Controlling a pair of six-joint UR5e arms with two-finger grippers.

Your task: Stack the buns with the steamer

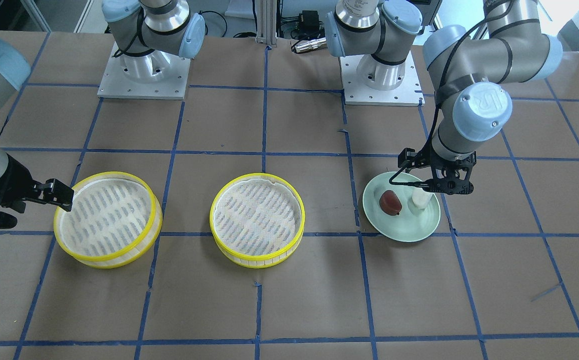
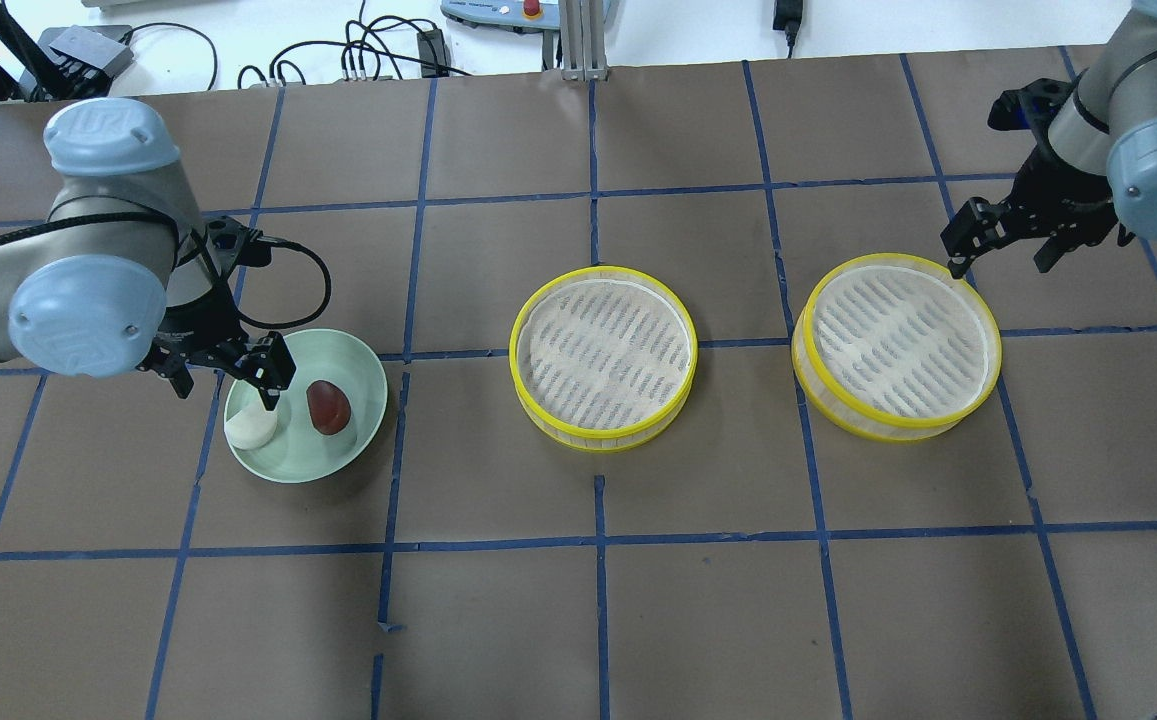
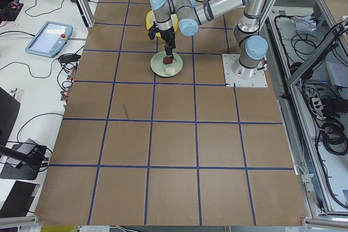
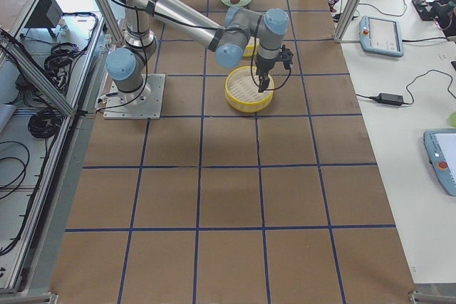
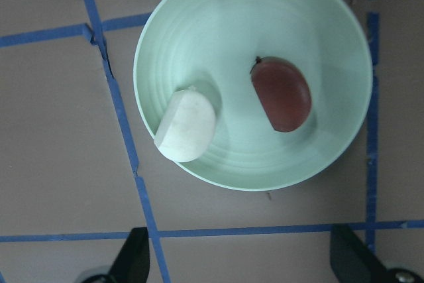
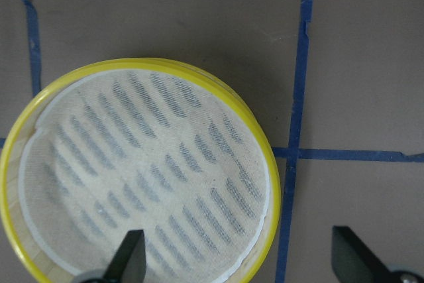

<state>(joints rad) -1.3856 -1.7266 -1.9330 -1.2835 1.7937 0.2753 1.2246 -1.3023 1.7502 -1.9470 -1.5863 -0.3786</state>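
A white bun and a dark reddish-brown bun lie side by side in a pale green plate. The left wrist view shows the white bun and the brown bun below the camera. My left gripper hangs open and empty above the plate's edge by the white bun. Two yellow-rimmed steamer trays with mesh floors stand empty: one in the middle, one on the right. My right gripper is open and empty above the far edge of the right tray.
The table is brown paper with a blue tape grid. The two arm bases stand at the robot's side of the table. Cables and a teach pendant lie beyond the table's edges.
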